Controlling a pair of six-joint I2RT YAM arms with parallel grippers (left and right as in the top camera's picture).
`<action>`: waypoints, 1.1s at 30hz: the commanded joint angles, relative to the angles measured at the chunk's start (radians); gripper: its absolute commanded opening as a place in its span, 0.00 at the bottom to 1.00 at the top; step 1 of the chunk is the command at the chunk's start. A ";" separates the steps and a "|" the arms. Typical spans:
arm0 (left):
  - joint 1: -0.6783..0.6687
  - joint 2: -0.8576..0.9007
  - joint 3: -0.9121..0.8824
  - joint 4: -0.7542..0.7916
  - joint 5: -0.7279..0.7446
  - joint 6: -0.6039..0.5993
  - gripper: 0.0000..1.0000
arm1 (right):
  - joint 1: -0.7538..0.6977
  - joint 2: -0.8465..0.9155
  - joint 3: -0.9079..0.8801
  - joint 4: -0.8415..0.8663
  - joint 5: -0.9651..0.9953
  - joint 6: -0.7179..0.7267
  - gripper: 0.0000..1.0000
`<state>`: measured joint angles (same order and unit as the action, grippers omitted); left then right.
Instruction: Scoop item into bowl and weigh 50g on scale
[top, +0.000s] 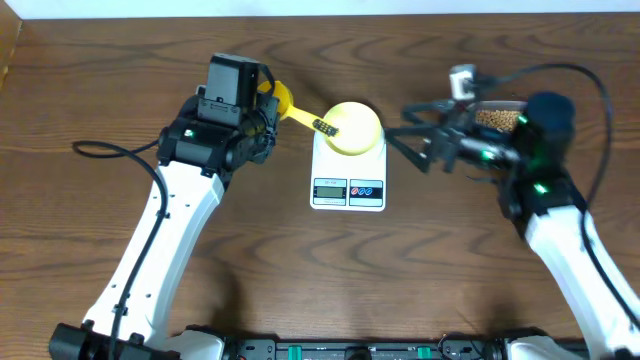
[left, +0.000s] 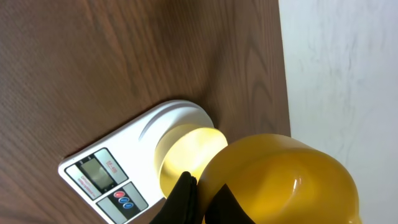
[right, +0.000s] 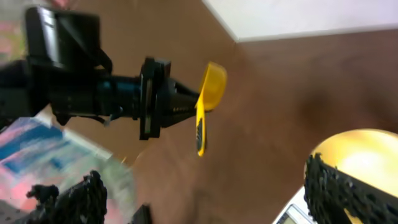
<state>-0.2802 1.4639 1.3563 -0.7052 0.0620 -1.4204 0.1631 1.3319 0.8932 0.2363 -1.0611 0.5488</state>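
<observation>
Yellow scoop was clamped between the closed jaws of the left gripper, upper left of centre in the overhead frame, its handle tip over the bowl. The bowl sat on the scale at centre. The right gripper stood wide and empty just right of the bowl. The beans lay in the tub, upper right.

Dark brown wood-grain bench, grain running left to right in the overhead view. Far edge of the bench butts against a plain white wall, also visible from the right wrist. Light is soft and even; shadows on the wood are faint. Floor and windows out of view.
</observation>
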 joint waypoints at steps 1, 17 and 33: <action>-0.017 0.019 0.003 0.000 -0.056 -0.035 0.07 | 0.058 0.081 0.084 0.016 -0.029 0.023 0.99; -0.061 0.076 0.003 0.100 -0.062 -0.112 0.07 | 0.138 0.240 0.101 0.142 0.125 0.229 0.88; -0.132 0.092 0.003 0.108 -0.056 -0.167 0.07 | 0.209 0.240 0.101 0.107 0.308 0.289 0.44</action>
<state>-0.4088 1.5490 1.3563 -0.5968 0.0196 -1.5749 0.3653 1.5642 0.9737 0.3473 -0.8051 0.8227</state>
